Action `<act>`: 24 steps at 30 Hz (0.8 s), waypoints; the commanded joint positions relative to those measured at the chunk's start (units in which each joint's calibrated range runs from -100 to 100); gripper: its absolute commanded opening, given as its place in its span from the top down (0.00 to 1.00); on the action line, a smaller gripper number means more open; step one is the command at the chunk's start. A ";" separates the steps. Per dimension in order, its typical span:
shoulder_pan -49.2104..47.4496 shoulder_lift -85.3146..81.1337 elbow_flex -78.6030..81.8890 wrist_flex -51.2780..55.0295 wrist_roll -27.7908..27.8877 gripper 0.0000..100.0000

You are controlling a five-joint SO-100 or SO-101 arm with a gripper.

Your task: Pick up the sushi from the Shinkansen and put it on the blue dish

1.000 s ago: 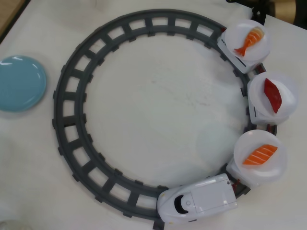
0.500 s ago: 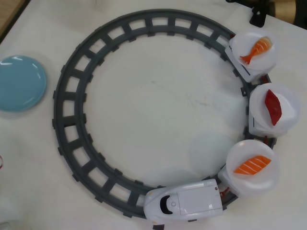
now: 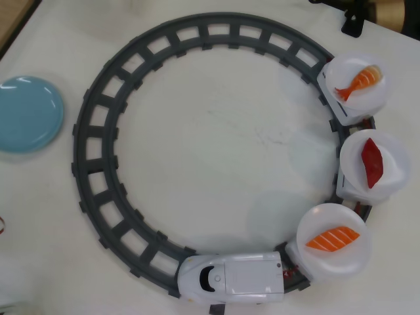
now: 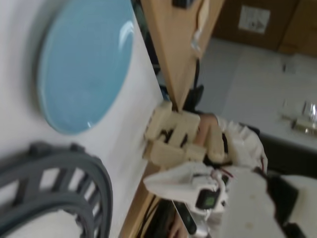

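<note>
Your sushi [image 3: 332, 238] lies on the first plate [image 3: 333, 244] behind the Shinkansen [image 3: 231, 278], at the overhead view's lower right, far from the blue dish [image 3: 29, 113]. It looks light, rigid and probably slick, so pinch it across its narrow sides. Its long axis runs left-right, slightly tilted upward. The gripper [image 4: 168, 136] is blurred; you cannot tell its state.

No lettering, label, brand or number can be read anywhere.
</note>
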 commanded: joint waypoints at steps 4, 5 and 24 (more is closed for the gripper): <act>3.13 23.42 -22.31 -0.83 0.01 0.92; 4.10 27.74 -25.73 -0.74 0.06 0.92; 43.01 72.03 -74.97 33.14 11.98 0.92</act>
